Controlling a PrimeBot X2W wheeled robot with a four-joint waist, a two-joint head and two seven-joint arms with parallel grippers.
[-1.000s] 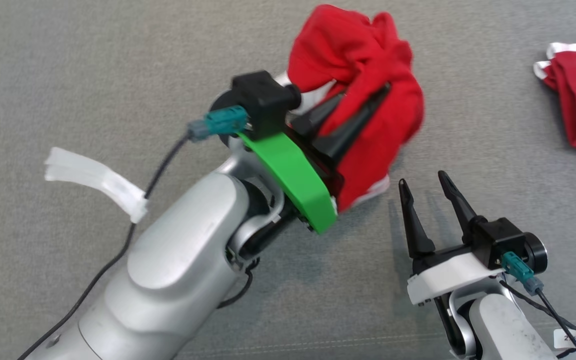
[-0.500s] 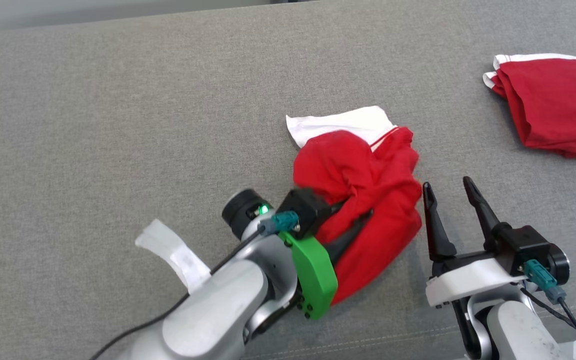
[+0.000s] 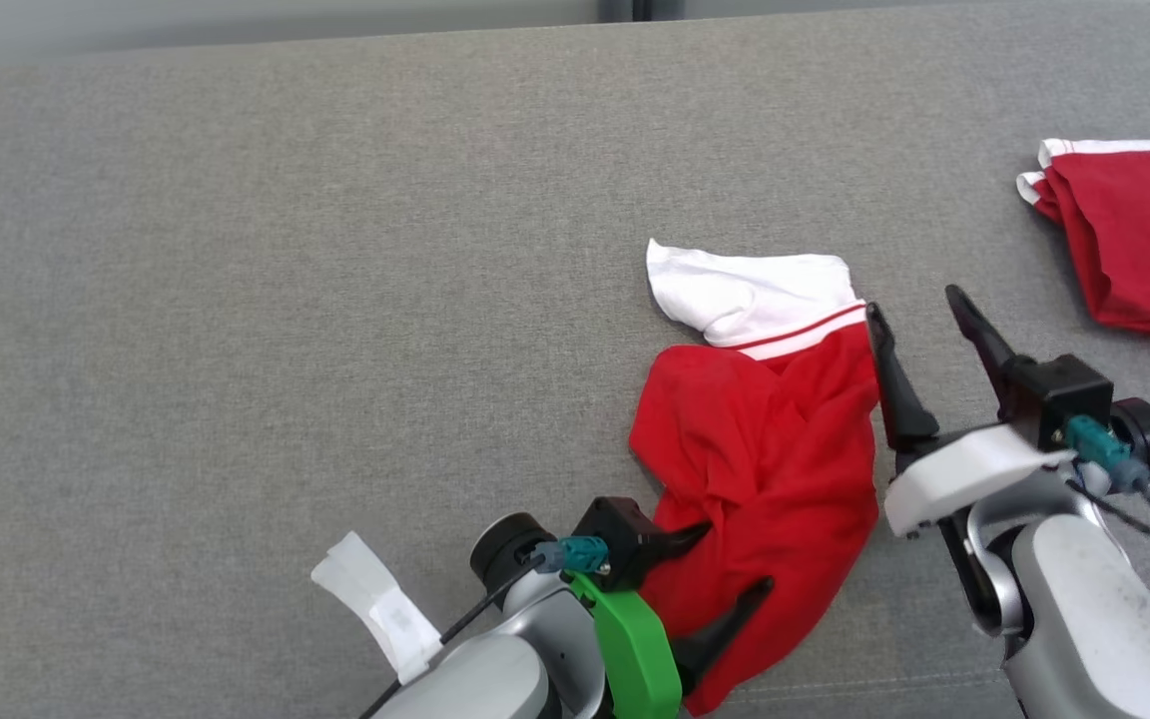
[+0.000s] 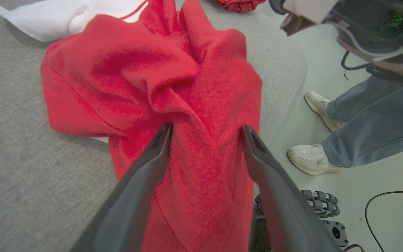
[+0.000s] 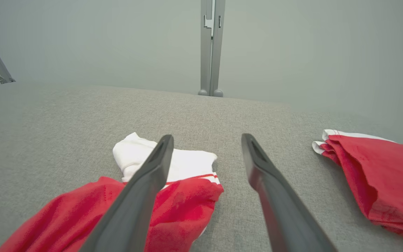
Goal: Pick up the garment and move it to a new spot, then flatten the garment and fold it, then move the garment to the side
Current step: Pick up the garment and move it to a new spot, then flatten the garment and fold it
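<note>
Head view: the left gripper (image 3: 735,556) has its jaws spread wide. The garment (image 3: 765,439) lies crumpled on the grey cushion (image 3: 236,300), and its near end runs loose between and ahead of the two fingers. It is bright red, heaped in soft folds, with a white panel at the far end set off by thin red-and-white striped trim. No lettering can be seen. The right gripper (image 3: 912,302) is also spread wide and holds nothing. Its left finger lies against the garment's edge near the trim. A second, folded red piece (image 3: 1144,250) with white trim lies well off to its right.

Left wrist view: twisted red folds pass between the parted fingers without being pinched, and the white panel lies beyond, up and to the left.

Right wrist view: bare cushion fills only the right part of the gap between the fingers. The garment's red cloth and white panel sit behind the left finger and reach into the gap, and the other red piece lies off to the right.
</note>
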